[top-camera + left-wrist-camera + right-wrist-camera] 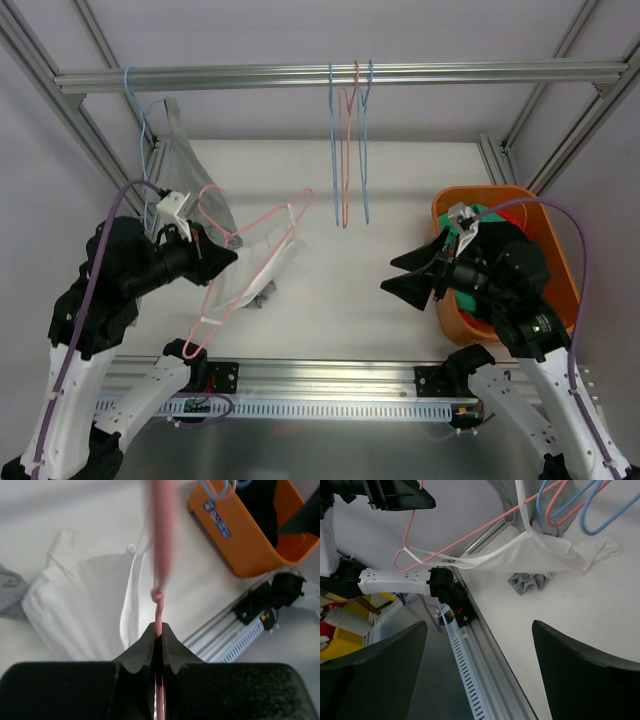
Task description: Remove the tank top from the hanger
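Note:
My left gripper (222, 252) is shut on one shoulder of a pink wire hanger (262, 232), holding it tilted above the table. A white tank top (255, 280) is hung by its straps on the hanger's shoulders and hangs down onto the table. In the left wrist view the pink hanger (161, 555) rises from the shut jaws, with the white tank top (85, 605) spread below. My right gripper (412, 274) is open and empty, to the right of the hanger, next to the orange bin. The right wrist view shows the hanger (470, 537) and tank top (530, 555) ahead.
An orange bin (545, 228) holding clothes stands at the right. Blue and pink empty hangers (350, 140) hang from the overhead rail (330, 76). A grey garment on a blue hanger (165, 140) hangs at the left. A grey cloth (530, 582) lies under the tank top.

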Available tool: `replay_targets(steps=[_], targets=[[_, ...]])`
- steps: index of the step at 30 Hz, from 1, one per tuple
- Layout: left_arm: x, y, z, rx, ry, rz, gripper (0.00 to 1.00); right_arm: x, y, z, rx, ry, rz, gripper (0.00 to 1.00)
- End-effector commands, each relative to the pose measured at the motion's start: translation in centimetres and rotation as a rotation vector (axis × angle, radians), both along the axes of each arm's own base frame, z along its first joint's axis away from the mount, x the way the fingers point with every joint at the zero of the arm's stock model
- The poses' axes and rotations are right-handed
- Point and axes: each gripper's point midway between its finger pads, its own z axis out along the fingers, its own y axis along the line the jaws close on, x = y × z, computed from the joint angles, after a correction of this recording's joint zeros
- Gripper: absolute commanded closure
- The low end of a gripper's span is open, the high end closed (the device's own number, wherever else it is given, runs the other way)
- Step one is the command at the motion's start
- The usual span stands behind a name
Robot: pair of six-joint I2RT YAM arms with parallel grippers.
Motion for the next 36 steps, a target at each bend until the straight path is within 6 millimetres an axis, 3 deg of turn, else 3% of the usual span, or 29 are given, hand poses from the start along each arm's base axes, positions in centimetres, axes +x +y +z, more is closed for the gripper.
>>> replay_targets(steps=[1, 2, 3, 4, 7, 9, 10, 11, 12, 13, 15, 16, 19, 25, 30, 36], targets=[[-3.5, -1.7, -4.2, -0.078, 0.137, -0.122, 1.0, 0.4, 1.5, -3.2, -0.018, 0.01, -0.007, 0.1], [-4.6, -2.3, -5.1, -0.11, 0.185, -0.17, 1.0, -1.0, 2.5, -3.9, -0.016, 0.006, 0.053, 0.12], [-5.4, -2.6, -5.9, -0.124, 0.212, -0.198, 1.0, -1.2, 3.1, -4.2, -0.006, -0.009, 0.061, 0.14], [-6.1, -2.7, -7.4, -0.13, 0.246, -0.218, 1.0, -1.5, 3.9, -6.2, -0.029, 0.017, 0.051, 0.17], [-8.2, -3.2, -8.7, -0.171, 0.299, -0.287, 1.0, -2.2, 5.7, -8.2, -0.045, 0.001, 0.026, 0.23], [-9.7, -3.7, -8.5, -0.209, 0.325, -0.368, 1.0, -0.9, 6.7, -9.7, -0.073, -0.019, -0.064, 0.26], [-10.1, -3.8, -8.5, -0.219, 0.333, -0.384, 1.0, -1.9, 7.7, -10.5, -0.101, -0.031, -0.048, 0.3], [-10.3, -3.9, -8.4, -0.226, 0.333, -0.391, 1.0, -1.5, 8.0, -11.0, -0.137, -0.055, -0.086, 0.31], [-10.7, -4.0, -8.1, -0.236, 0.331, -0.413, 1.0, -0.1, 8.3, -12.0, -0.187, -0.069, -0.175, 0.31], [-11.0, -4.0, -7.9, -0.242, 0.332, -0.429, 1.0, -0.8, 9.1, -12.2, -0.204, -0.089, -0.17, 0.34], [-11.4, -4.2, -7.6, -0.254, 0.337, -0.46, 1.0, 0.6, 9.7, -12.3, -0.245, -0.125, -0.262, 0.38], [-11.4, -4.2, -7.5, -0.253, 0.333, -0.463, 1.0, 0.3, 10.2, -12.1, -0.248, -0.139, -0.265, 0.45], [-11.3, -4.2, -7.7, -0.246, 0.336, -0.467, 1.0, 1.2, 10.9, -11.1, -0.253, -0.174, -0.32, 0.49], [-10.8, -4.1, -7.8, -0.223, 0.316, -0.444, 1.0, 1.7, 11.5, -10.1, -0.263, -0.212, -0.337, 0.51], [-9.1, -3.4, -8.2, -0.176, 0.283, -0.35, 1.0, 1.3, 11.8, -9.6, -0.233, -0.218, -0.311, 0.5], [-9.1, -3.7, -7.8, -0.178, 0.285, -0.378, 1.0, 1.7, 12.5, -9.6, -0.268, -0.247, -0.318, 0.51]])
